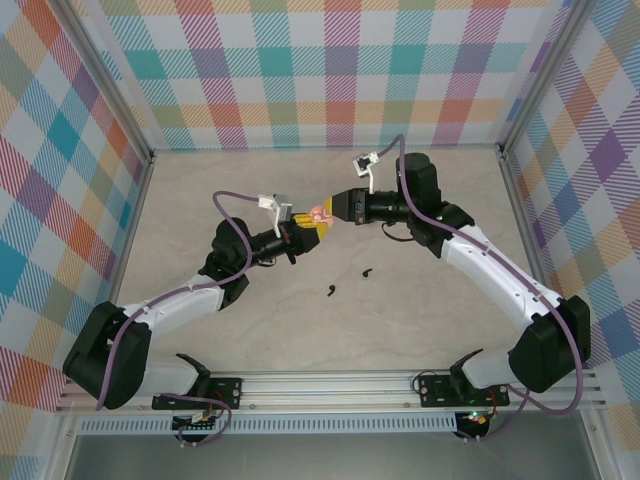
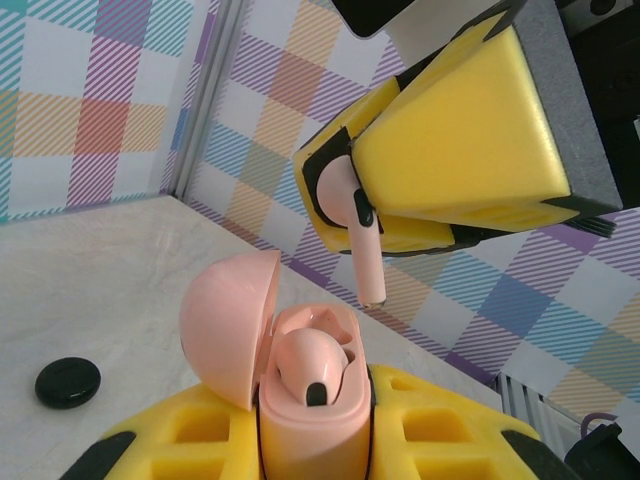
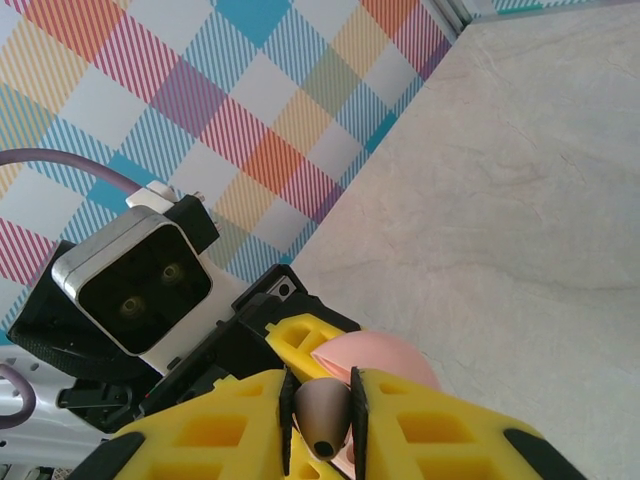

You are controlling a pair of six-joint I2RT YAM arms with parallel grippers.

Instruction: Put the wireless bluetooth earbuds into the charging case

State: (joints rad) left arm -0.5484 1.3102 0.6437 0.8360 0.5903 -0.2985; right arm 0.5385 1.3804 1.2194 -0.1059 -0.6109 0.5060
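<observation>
charging case (image 2: 310,425): smooth satin pink plastic | earbud (image 2: 368,245): smooth pink plastic | pads (image 2: 460,130): matt yellow foam | table (image 2: 100,290): matt, stone-look

no legible text, labels, or numbers anywhere

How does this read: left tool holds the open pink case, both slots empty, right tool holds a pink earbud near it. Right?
Not quite: the left wrist view shows one earbud already seated in the case. The rest stands: left tool holds the open case, right tool holds a second earbud near it.
</observation>
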